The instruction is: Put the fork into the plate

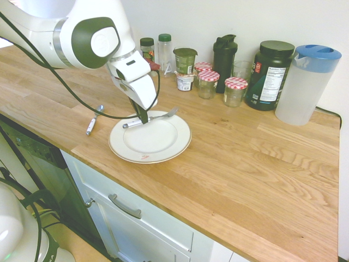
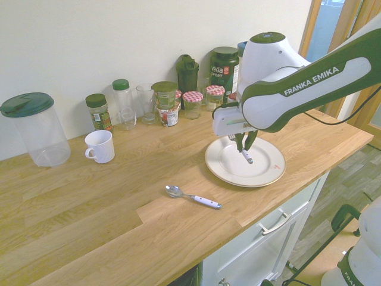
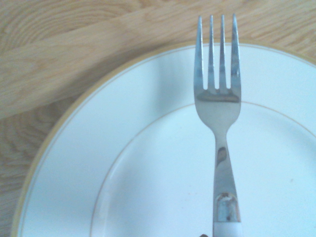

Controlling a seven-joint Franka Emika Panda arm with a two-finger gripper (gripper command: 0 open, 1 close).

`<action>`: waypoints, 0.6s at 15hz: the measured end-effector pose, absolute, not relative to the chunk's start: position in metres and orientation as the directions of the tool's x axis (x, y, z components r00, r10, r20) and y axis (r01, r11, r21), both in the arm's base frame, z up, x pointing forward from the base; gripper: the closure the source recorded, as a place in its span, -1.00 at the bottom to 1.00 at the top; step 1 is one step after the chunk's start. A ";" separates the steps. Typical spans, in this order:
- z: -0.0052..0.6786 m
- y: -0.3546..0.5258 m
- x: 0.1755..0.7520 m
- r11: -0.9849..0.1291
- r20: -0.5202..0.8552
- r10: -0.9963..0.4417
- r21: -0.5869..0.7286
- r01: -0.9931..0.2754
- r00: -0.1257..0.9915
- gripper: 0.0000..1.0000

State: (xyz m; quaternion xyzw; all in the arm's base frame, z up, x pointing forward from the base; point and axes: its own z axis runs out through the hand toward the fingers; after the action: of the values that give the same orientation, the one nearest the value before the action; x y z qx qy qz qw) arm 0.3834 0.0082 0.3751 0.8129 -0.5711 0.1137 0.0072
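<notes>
Nearest the wrist camera is the slim table fork with silver metal tines and a white handle (image 3: 219,116), its tines reaching across the rim of the large round white dinner plate with a thin gold edge (image 1: 150,143). The dark two-finger gripper (image 2: 243,149) of the white arm has its jaws clenched on the fork's handle, over the plate; whether the fork touches the china I cannot tell. The white-handled metal spoon with a round bowl (image 2: 205,202) lies apart from the plate, on the pale wooden worktop (image 2: 125,214). The step in hand looks to be setting the fork down. Next, the gripper should ease lower if there is any gap, shift the tines inward if they would overhang, then open gently and rise straight up, so that the handle is not dragged.
</notes>
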 end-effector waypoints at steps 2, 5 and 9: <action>0.368 -0.002 0.386 -0.344 0.186 -0.929 -0.113 -0.932 0.320 1.00; 0.357 -0.008 0.389 -0.348 0.183 -0.927 -0.099 -0.932 0.327 1.00; 0.353 -0.009 0.390 -0.361 0.193 -0.920 -0.086 -0.928 0.340 -1.00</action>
State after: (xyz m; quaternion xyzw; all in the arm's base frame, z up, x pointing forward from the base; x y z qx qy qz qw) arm 0.3895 -0.0086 0.3533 0.8184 -0.5647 0.1046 0.0194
